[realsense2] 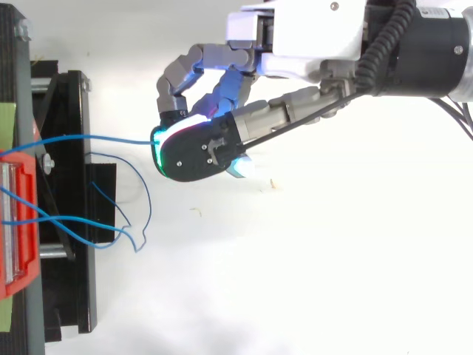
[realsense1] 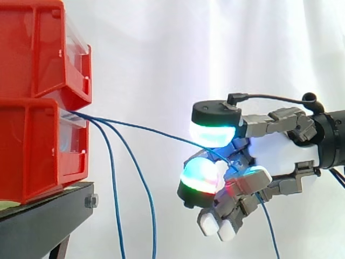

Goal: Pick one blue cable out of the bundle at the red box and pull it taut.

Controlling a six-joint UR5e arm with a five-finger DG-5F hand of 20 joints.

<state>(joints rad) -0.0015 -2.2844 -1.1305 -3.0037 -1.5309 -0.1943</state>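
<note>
Side view: one blue cable (realsense1: 151,131) is pinched between the glowing fingertips (realsense1: 213,132) of the hand (realsense1: 275,151), right of centre. The cable is led in a shallow sag from the lower red bin (realsense1: 32,151) at the left edge. The picking is judged done, and the pull is the step in hand. A draw toward the right of the frame is called for, with the pinch held firm. Three blue cables are counted, two of them loose cables (realsense1: 114,189) hanging down. Two bins are counted, the upper red bin (realsense1: 38,48) being stacked on the lower.

A lab: white curtain (realsense1: 161,54) behind red bins (realsense1: 32,108).
</note>
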